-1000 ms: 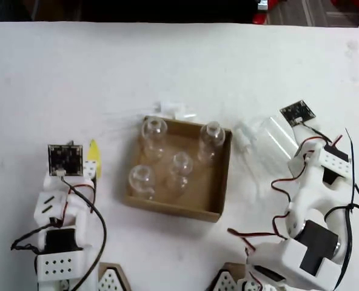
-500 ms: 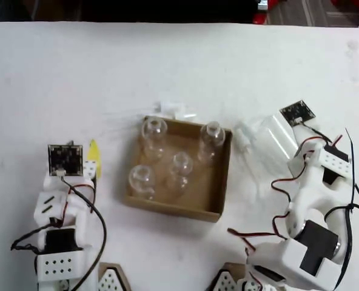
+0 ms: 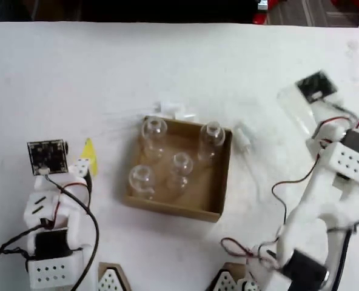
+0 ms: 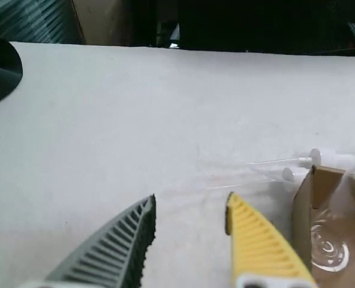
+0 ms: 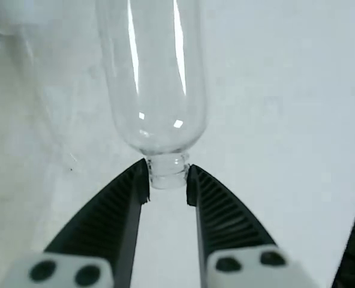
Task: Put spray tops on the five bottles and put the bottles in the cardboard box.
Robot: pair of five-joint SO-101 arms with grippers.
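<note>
Cardboard box [image 3: 173, 208] has four bottles [image 3: 181, 167] in it. The fifth bottle [image 5: 150, 72] just swung off to the far right, with the right gripper [image 5: 167, 175] clamped on its neck (capping next, I guess). Left gripper [image 4: 190, 204] sits spread beside the box, and the spray tops [image 3: 176, 111] lie behind it.

The table [image 3: 76, 79] is white, the box [image 3: 173, 208] brown. Each bottle [image 3: 153, 130] is clear. The tops [image 3: 173, 110] at the box's 12 o'clock are white. The left gripper [image 4: 190, 204] has one grey ridged finger and one yellow. The right gripper [image 5: 167, 180] is black and ridged.
</note>
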